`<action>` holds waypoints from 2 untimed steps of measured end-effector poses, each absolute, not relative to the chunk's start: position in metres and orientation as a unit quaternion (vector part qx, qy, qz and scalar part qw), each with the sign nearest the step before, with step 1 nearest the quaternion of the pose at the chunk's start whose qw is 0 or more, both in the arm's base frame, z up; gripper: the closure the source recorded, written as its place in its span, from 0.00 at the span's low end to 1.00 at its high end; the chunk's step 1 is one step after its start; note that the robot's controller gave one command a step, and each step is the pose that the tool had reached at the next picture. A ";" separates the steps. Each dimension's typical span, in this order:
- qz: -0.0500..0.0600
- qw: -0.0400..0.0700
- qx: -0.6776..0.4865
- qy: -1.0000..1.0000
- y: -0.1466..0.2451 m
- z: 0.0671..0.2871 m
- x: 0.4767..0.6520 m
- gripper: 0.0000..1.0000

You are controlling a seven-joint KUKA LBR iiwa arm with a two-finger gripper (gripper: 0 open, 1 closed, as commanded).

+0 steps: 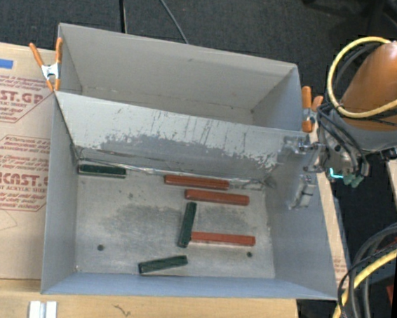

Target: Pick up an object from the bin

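My gripper [304, 178] hangs at the bin's right side, over the sloping right wall and above the floor, with nothing seen in it. Nearest to it on the bin floor are three red-brown sticks, all lying left to right. One red-brown stick [197, 183] lies by the back wall. A second red-brown stick [217, 198] lies just in front of it, a little to the right. The third red-brown stick [222, 239] lies further forward, and its left end touches a dark green stick [187, 224] that stands nearly crosswise to it.
Another dark green stick [102, 171] lies at the back left by the wall. One more dark green stick [163, 265] lies tilted near the front wall. The arm with its orange cover and cables stands outside the bin's right rim.
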State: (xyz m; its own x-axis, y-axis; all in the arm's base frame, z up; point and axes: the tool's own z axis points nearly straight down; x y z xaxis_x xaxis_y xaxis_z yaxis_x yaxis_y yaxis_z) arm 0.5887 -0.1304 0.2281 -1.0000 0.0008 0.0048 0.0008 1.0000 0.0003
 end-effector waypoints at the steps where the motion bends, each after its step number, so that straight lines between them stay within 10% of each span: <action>1: -0.001 0.000 -0.055 -0.998 -0.042 0.067 0.565 0.00; 2: -0.001 0.002 -0.171 -0.985 0.001 0.099 0.486 0.00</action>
